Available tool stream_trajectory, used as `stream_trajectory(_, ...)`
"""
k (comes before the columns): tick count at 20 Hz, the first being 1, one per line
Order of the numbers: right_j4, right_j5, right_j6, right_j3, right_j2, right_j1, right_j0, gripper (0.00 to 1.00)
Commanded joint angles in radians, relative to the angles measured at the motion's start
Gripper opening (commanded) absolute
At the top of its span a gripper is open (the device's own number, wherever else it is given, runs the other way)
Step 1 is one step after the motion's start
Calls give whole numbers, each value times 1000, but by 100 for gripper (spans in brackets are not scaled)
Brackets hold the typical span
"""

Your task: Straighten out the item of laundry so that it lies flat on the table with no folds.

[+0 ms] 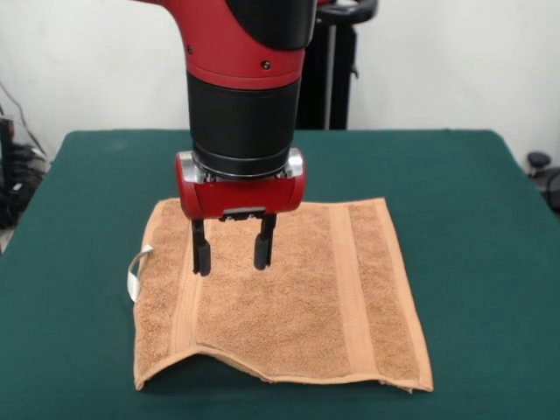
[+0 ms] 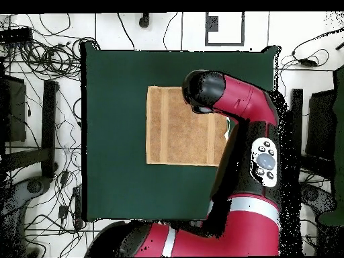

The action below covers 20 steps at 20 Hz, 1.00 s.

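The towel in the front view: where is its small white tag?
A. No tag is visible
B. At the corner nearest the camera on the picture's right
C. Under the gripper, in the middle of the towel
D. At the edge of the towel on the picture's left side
D: the white tag sticks out from the towel at its left edge, lying on the green table.

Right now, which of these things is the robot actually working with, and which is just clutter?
Part of the job:
towel
green table
gripper, open above the towel

Just lying about:
cables on the floor
black stand behind the table
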Motion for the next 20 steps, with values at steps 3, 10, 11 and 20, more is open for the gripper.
stream_trajectory(3, -46, 153, 71, -39, 77, 4, 41, 100)
stream_trajectory(10, -48, 156, 67, -69, 82, 15, 42, 100)
stream_trajectory(11, -49, 162, 64, -70, 82, 15, 43, 100)
stream_trajectory(20, -58, 138, 45, -85, 86, 26, 35, 100)
